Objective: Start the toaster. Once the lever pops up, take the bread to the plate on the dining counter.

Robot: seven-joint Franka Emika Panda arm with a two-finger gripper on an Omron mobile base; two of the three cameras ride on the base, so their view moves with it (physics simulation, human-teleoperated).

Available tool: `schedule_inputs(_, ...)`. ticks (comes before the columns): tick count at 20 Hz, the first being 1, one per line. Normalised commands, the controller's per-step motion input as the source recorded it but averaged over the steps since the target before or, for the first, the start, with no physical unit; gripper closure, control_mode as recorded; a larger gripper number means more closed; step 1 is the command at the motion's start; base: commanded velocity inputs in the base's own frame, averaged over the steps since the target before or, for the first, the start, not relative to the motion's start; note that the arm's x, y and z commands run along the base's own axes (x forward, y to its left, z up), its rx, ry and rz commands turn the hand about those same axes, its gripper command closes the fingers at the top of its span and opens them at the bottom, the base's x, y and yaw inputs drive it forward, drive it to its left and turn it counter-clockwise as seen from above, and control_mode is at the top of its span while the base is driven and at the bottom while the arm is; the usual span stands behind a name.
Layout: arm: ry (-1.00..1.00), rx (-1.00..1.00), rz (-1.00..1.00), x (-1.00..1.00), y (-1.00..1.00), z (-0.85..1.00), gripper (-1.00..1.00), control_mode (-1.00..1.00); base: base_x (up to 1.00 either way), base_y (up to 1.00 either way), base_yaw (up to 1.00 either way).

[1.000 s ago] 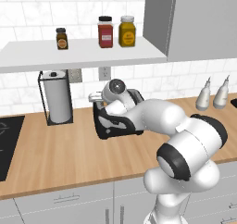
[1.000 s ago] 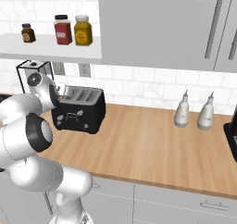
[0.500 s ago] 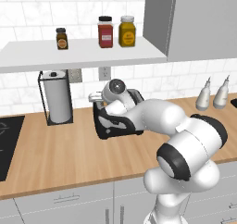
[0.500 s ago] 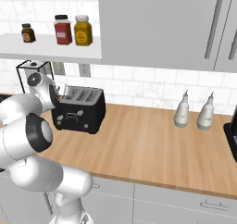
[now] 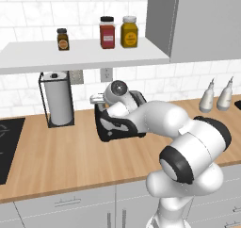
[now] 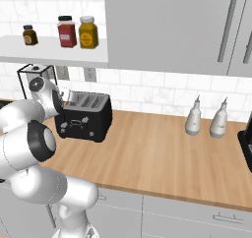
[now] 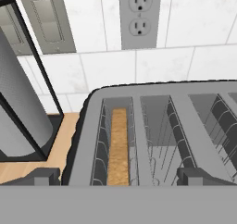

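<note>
The black toaster (image 5: 113, 128) stands on the wood worktop against the tiled wall, largely covered by my arm in the left base view. In the right base view the toaster (image 6: 86, 119) shows its front with pale knobs. My gripper (image 5: 97, 100) hovers just above its top left end, also seen as gripper (image 6: 68, 98). From the hand view the toaster (image 7: 88, 140) lies directly below, and the bread (image 7: 119, 146) sits sunk in the leftmost slot. My gripper (image 7: 120, 177) is open, its tips wide apart over the slots and holding nothing. The plate and dining counter are out of view.
A paper-towel roll (image 5: 57, 102) in a black wire holder stands close to the toaster's left. A shelf (image 5: 80, 52) with three spice jars and a grey cabinet (image 6: 167, 30) hang above. Two pale bottles (image 6: 204, 119) stand to the right, a black stovetop (image 5: 7, 147) far left.
</note>
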Motion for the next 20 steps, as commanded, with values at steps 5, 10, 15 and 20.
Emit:
schedule_inputs(5,0.0,0.0,0.0,0.0,0.0,0.0,-1.0,-1.0,0.0,0.0,0.0)
schedule_inputs(10,0.0,0.0,0.0,0.0,0.0,0.0,-1.0,-1.0,0.0,0.0,0.0)
schedule_inputs(15,0.0,0.0,0.0,0.0,0.0,0.0,-1.0,-1.0,0.0,0.0,0.0)
schedule_inputs(20,0.0,0.0,0.0,0.0,0.0,0.0,-1.0,-1.0,0.0,0.0,0.0)
